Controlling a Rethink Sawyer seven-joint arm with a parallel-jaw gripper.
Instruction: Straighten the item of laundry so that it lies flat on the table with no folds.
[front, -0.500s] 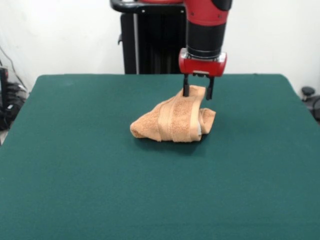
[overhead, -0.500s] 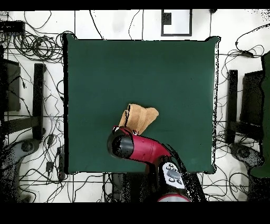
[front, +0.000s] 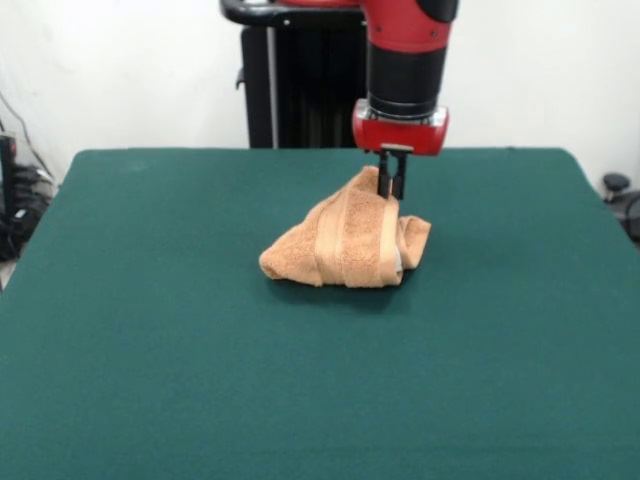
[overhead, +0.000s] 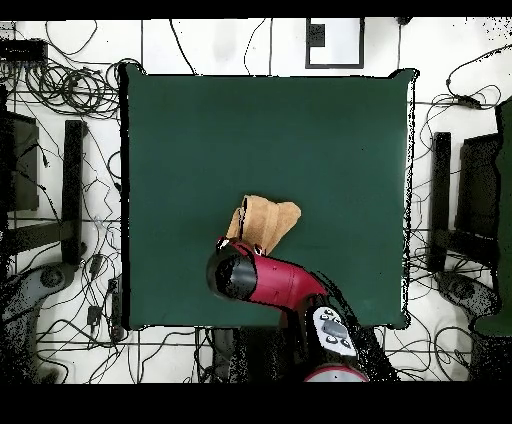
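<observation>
Orange-tan terry towel (front: 345, 243) sits bunched in a tent-like heap slightly far of the middle of the dark green felt table (front: 150, 380) in the front view, its peak directly under the red-and-black end effector (front: 392, 186), whose fingers are pinched together on that top fold; the bulk spreads left and nearer. Overhead, the towel (overhead: 268, 221) lies just beyond the arm's head, so lifting should unfurl it.
</observation>
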